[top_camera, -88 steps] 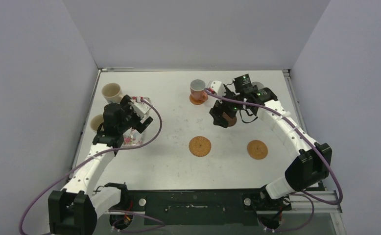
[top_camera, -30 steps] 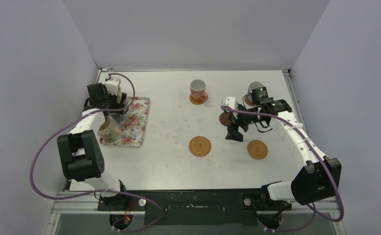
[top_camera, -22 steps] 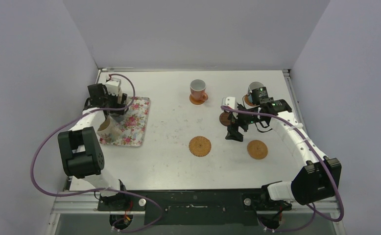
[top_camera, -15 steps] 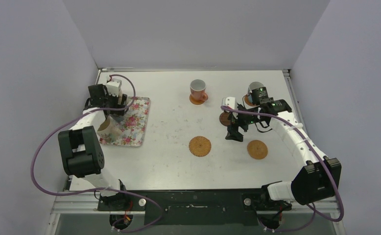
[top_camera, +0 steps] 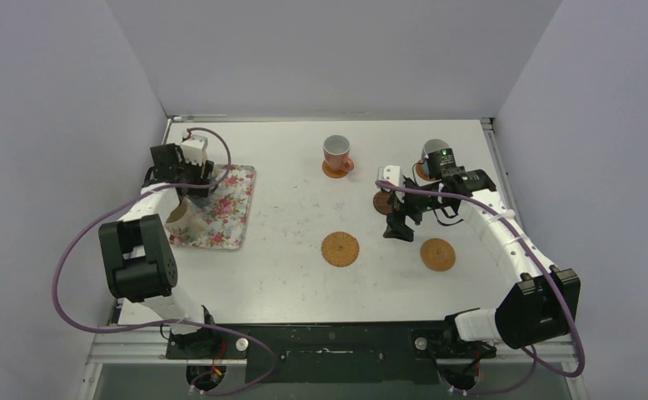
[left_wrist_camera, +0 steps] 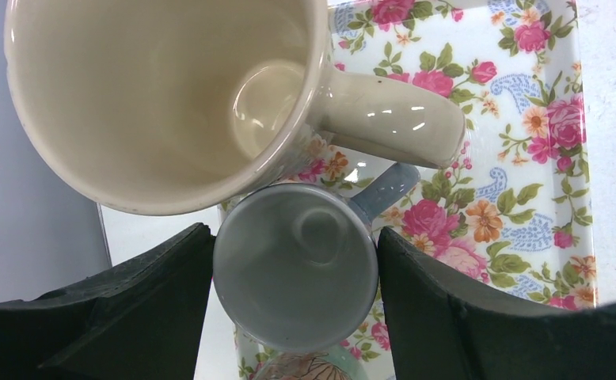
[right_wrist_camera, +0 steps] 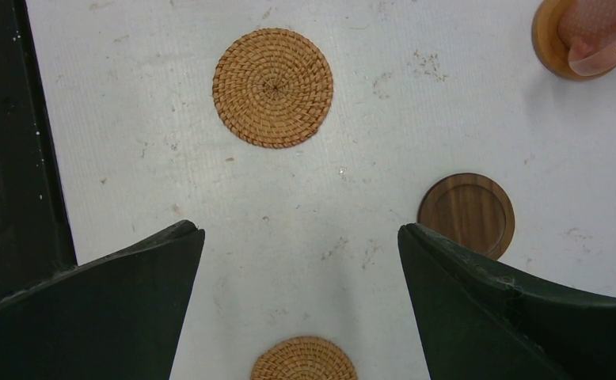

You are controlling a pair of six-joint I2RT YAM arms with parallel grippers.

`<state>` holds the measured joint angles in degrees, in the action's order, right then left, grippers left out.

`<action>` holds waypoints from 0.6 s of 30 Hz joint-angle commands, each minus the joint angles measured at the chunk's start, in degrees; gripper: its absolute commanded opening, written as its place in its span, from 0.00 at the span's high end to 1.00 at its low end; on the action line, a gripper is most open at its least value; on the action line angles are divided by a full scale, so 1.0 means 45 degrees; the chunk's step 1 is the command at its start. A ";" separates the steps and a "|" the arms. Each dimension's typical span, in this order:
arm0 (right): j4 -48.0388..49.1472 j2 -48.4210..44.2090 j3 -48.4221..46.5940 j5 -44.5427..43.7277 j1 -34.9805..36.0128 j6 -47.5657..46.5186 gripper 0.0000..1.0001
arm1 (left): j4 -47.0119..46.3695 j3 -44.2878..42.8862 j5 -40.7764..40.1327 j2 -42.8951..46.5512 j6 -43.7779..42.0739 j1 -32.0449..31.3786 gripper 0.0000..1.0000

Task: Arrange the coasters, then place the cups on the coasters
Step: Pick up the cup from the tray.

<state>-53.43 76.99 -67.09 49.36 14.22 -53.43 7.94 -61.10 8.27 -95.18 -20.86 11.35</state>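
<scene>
The left arm has swung leftwards over the floral tray to its far left corner, and the left gripper has narrowed around the light blue cup. Its fingers now bracket the cup and look to be touching the wall on both sides, so I judge the grasp made, though how firm it is cannot be told. The right arm has backed off the dark brown coaster; the right gripper hangs with its jaws wide apart, holding nothing.

So the coasters seem laid out and cup-placing is under way – the salmon-pink cup and the grey cup each stand on a disc already, while the two woven coasters and the dark one lie bare on the bench.

The blue cup stands upright on the tray, mouth up, glazed and empty, its handle pointing away from the fingers (towards the tray's middle), tucked right against a larger cream cup.
</scene>
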 commanded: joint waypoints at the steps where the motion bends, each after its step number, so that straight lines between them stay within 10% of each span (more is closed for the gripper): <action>1: 0.0315 -0.0390 0.0060 0.0436 -0.0080 -0.0313 0.00 | 0.0234 -0.0207 0.0142 0.0517 -0.0087 0.0075 0.54; 10: 0.0345 -0.0483 0.0077 0.0397 -0.0083 -0.0295 0.00 | 0.1004 -0.0119 0.0512 0.1380 -0.0157 -0.0219 0.89; 18: 0.0369 -0.0527 0.0103 0.0343 -0.0086 -0.0255 0.00 | 0.1422 0.0085 0.0403 0.2294 -0.0174 -0.0800 1.00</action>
<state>-53.32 76.88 -67.02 49.34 14.22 -53.43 15.07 -60.34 9.04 -89.30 -21.43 8.86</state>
